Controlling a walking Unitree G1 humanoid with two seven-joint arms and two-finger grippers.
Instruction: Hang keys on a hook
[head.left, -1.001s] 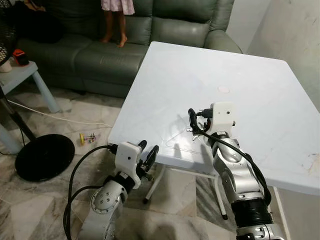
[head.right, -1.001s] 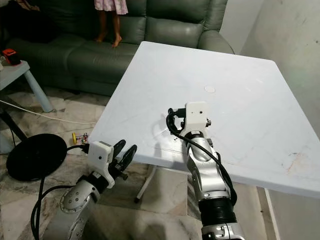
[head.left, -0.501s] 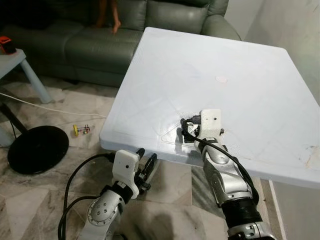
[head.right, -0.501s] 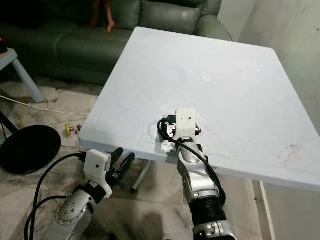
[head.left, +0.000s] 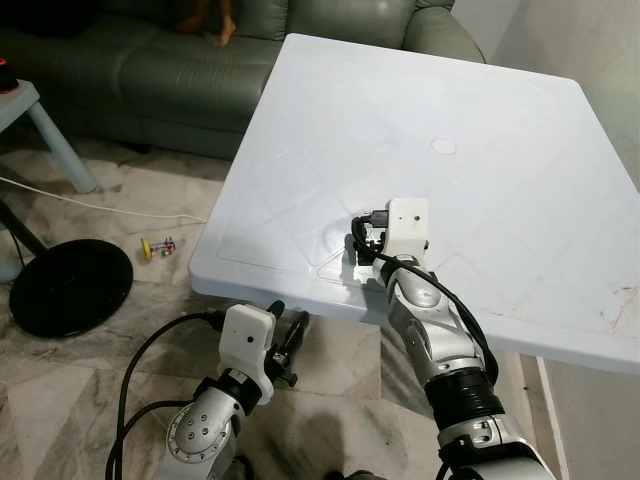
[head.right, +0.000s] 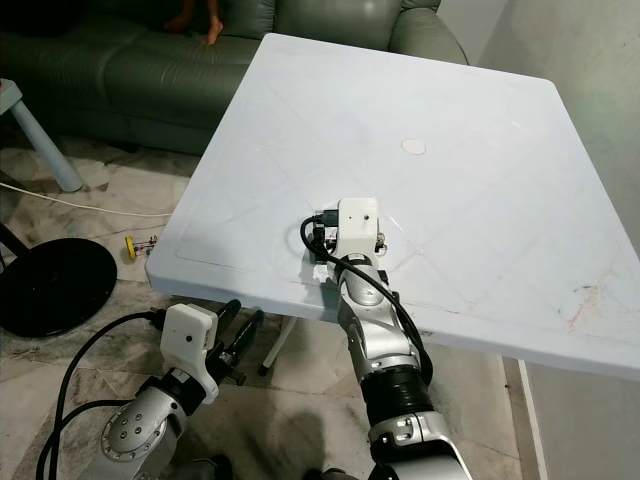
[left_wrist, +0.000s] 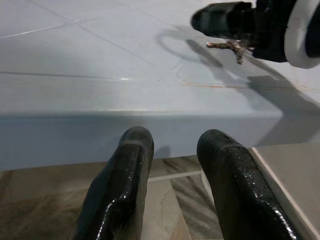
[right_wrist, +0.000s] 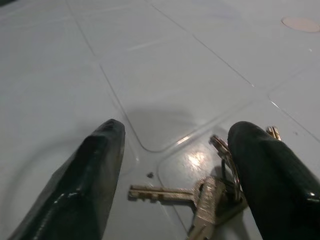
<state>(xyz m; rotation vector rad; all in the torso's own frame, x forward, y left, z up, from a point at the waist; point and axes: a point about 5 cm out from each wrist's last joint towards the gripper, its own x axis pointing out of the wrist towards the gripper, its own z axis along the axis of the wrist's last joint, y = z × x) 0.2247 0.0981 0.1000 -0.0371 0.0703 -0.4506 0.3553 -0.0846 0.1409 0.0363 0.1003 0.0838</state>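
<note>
A small bunch of brass keys (right_wrist: 216, 196) on a ring lies flat on the white table (head.left: 480, 120), near its front edge. My right gripper (right_wrist: 175, 145) is down at the table top, open, one black finger (right_wrist: 82, 185) on each side of the keys. Its white wrist block (head.left: 405, 222) hides most of the keys from the head views. The left wrist view catches a key tip (left_wrist: 230, 46) sticking out under that gripper. My left gripper (head.left: 288, 338) hangs open below the table's front edge, holding nothing.
A green sofa (head.left: 120, 60) stands behind the table, with a person's bare feet (head.left: 205, 20) on it. On the marble floor to the left are a black round fan base (head.left: 65, 295), a white cable, a small yellow item (head.left: 155, 245) and a pale blue stool (head.left: 40, 120). A wall closes the right side.
The camera has moved forward and tilted down. My right gripper has dropped from just above the table to its surface, around the keys. The left gripper stays low under the edge.
</note>
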